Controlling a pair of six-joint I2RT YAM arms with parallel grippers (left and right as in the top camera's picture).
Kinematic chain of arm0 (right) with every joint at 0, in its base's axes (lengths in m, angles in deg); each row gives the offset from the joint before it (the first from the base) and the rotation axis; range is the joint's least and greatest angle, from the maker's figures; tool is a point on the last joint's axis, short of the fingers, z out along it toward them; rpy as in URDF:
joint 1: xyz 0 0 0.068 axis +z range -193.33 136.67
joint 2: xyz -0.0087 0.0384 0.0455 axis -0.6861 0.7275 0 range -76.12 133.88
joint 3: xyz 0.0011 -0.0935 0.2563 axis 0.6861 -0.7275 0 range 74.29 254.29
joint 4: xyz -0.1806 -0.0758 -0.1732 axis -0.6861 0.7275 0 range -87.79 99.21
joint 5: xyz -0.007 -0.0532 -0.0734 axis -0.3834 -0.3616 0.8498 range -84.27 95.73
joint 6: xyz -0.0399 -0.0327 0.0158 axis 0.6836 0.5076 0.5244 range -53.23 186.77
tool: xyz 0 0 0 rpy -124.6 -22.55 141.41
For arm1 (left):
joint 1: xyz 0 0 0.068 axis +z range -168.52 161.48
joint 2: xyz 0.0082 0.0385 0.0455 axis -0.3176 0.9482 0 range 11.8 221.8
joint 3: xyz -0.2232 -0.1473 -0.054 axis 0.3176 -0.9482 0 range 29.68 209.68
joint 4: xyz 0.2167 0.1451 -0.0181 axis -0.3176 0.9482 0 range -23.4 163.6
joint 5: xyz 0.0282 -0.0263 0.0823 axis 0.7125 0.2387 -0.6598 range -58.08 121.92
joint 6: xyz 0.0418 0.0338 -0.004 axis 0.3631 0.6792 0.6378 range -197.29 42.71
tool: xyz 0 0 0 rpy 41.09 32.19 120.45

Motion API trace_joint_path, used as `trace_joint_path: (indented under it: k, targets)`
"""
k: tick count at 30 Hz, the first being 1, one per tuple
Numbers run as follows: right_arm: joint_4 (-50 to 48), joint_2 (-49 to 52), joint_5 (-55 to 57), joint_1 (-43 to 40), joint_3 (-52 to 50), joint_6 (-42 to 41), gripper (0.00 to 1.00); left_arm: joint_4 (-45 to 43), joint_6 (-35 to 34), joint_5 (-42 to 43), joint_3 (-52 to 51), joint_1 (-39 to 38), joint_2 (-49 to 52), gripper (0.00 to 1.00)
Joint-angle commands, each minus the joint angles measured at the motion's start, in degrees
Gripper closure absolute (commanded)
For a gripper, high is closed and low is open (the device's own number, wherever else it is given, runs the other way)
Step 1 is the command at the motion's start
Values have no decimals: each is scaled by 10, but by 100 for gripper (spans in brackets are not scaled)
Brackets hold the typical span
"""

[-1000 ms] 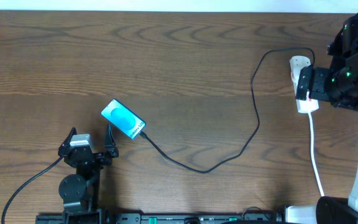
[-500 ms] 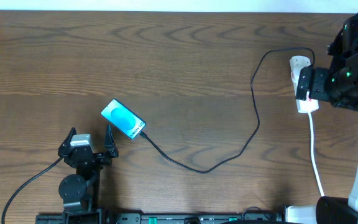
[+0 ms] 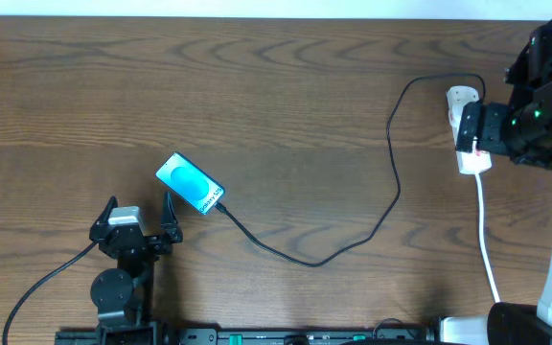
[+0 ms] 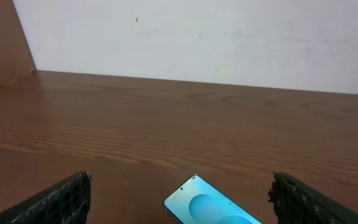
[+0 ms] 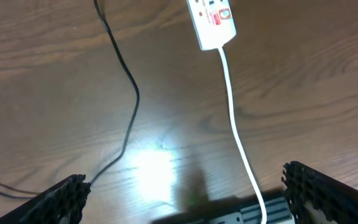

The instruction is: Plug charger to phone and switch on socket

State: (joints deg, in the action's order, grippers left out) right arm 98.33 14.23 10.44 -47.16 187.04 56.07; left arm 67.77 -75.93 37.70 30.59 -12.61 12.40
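Note:
The phone (image 3: 190,183) lies flat and slanted on the wooden table, its cyan screen up; its top end also shows in the left wrist view (image 4: 211,205). The charger cable (image 3: 353,244) runs from the phone's lower right end, where its tip meets the phone, in a long curve up to the socket (image 3: 461,96). My left gripper (image 3: 142,212) is open and empty just below left of the phone, which lies ahead between its fingers (image 4: 179,190). My right gripper (image 3: 475,132) hovers over the middle of the socket, open and empty (image 5: 185,193). The socket's red-marked end (image 5: 211,18) shows there.
The socket's white cord (image 3: 488,240) runs down the right side to the table's front edge, also in the right wrist view (image 5: 232,118). The black charger cable (image 5: 128,81) lies left of it. A pale wall (image 4: 197,37) stands behind the table.

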Motion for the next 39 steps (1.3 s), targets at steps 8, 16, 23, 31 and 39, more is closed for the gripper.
trace_joint_path:
  k: [8,16,23,31,39]
  targets:
    - [-245,-133,-19,32,-164,-5,1,25,5,6,-7,2,-4,8]
    - [-561,-338,-19,32,-501,1,1,25,5,6,-7,2,-4,8]
    - [-908,-548,-23,32,-843,36,1,25,5,6,-7,2,-4,8]
    - [-1067,-706,-45,38,-1053,119,1,25,5,6,-7,2,-4,8]
    - [-993,-822,-45,74,-1124,146,1,24,5,6,-7,2,-4,8]
